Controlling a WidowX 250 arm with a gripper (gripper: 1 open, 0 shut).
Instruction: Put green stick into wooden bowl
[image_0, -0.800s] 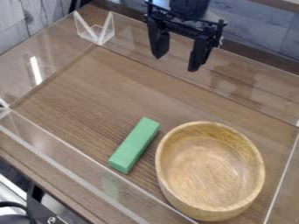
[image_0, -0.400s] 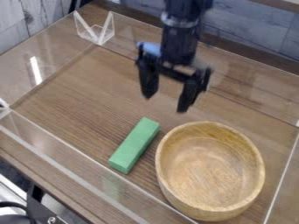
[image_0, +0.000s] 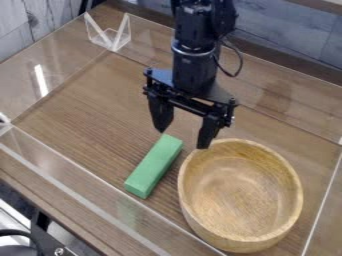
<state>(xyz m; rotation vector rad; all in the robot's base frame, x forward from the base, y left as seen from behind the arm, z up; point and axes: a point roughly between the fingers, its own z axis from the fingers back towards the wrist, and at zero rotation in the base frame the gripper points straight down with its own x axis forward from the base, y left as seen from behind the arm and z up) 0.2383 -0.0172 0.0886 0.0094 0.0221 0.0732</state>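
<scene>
Gripper (image_0: 185, 128) spread wide, nothing between fingertips, center of frame. Stick (image_0: 155, 166) lies flat on table (image_0: 80, 115), lower center of frame, just left of bowl (image_0: 241, 196), outside it, near its rim. From gripper, stick is down and a bit left in picture; its top end sits close below the picture-left finger. Long axis slants: upper end right, lower end left. Only one arm in view, coming from top of frame. Next move probably down-left, fingers lined up across the stick's narrow width; bowl rim could get in the way. Height above table hard to tell.
</scene>
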